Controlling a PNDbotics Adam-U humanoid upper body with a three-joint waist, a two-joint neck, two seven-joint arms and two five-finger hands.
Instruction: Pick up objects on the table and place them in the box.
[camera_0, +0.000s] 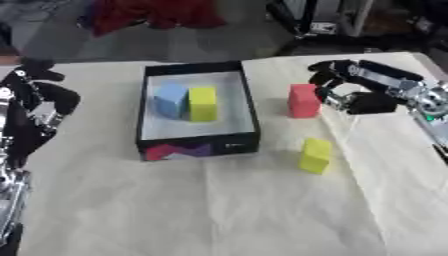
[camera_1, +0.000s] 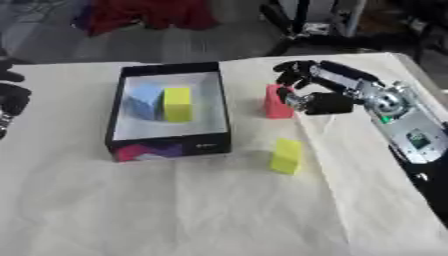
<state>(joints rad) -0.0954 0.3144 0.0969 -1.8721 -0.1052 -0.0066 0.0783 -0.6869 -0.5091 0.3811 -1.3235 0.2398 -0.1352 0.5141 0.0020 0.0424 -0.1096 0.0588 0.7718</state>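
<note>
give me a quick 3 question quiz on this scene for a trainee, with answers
1. True or false: the box already holds two blocks.
2. Which block is the right hand next to? A) blue block B) red block C) yellow block on the table
3. Fill in: the block lying alone on the cloth in front of the red one is ____.

Key:
1. True: a blue block and a yellow block stand side by side inside.
2. B: its fingers curl beside the red block, right of the box.
3. Yellow.

The left hand idles at the left edge.
</note>
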